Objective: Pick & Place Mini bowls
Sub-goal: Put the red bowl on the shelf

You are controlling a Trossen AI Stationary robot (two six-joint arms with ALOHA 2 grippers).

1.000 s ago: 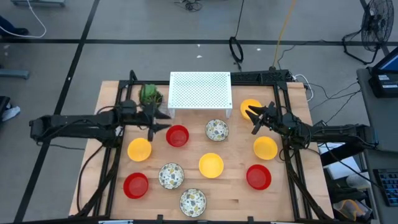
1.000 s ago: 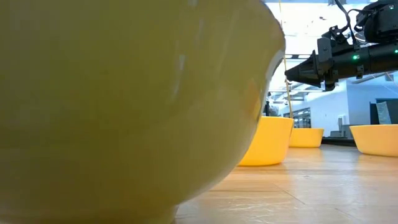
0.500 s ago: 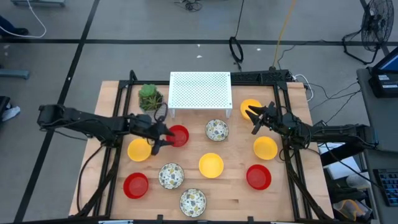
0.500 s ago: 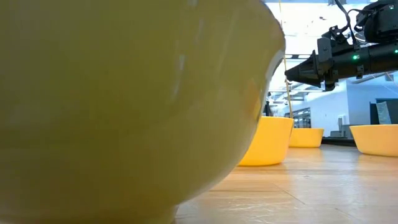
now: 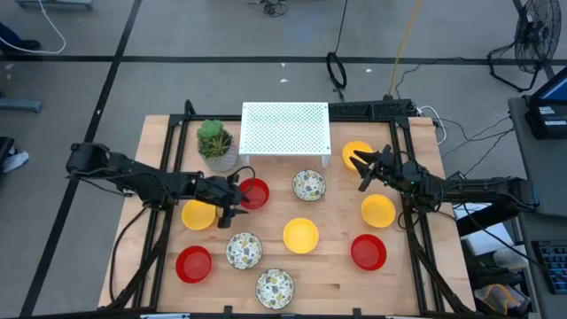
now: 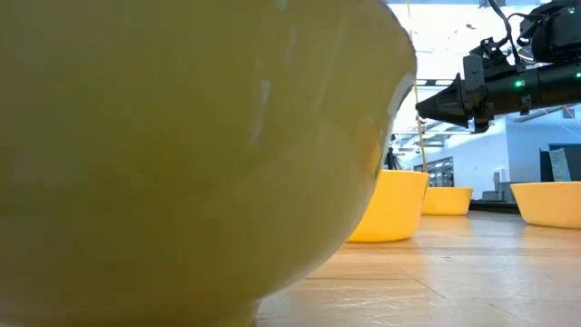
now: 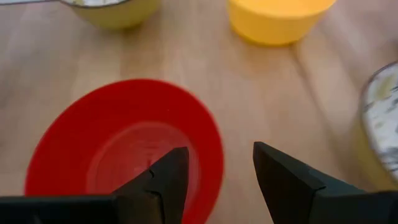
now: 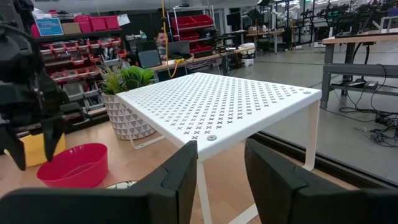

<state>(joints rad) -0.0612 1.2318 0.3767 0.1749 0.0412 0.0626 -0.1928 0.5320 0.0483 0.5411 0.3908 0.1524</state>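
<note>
Ten mini bowls rest upright on the wooden table. My left gripper (image 5: 232, 198) is open at the red bowl (image 5: 255, 193) in front of the plant. In the left wrist view one finger (image 7: 169, 177) stands over this red bowl's (image 7: 118, 149) inside and the other finger (image 7: 280, 177) outside its rim; I see no touch. A yellow bowl (image 5: 198, 213) lies just beside that arm. My right gripper (image 5: 363, 168) hangs open above the table beside the far right yellow bowl (image 5: 357, 152). It points toward the rack (image 8: 217, 106).
A white perforated rack (image 5: 285, 131) stands at the far edge, with a potted plant (image 5: 215, 142) to its left. Speckled bowls (image 5: 309, 184), (image 5: 244, 250), (image 5: 275, 287), yellow bowls (image 5: 300, 235), (image 5: 378, 210) and red bowls (image 5: 193, 263), (image 5: 368, 252) dot the table. One speckled bowl (image 6: 182, 154) fills most of the low view.
My left gripper has moved from beside the plant toward the table's near edge and down to the red bowl's rim. The plant, half hidden by the arm before, now shows whole. The right arm and all the bowls have kept still.
</note>
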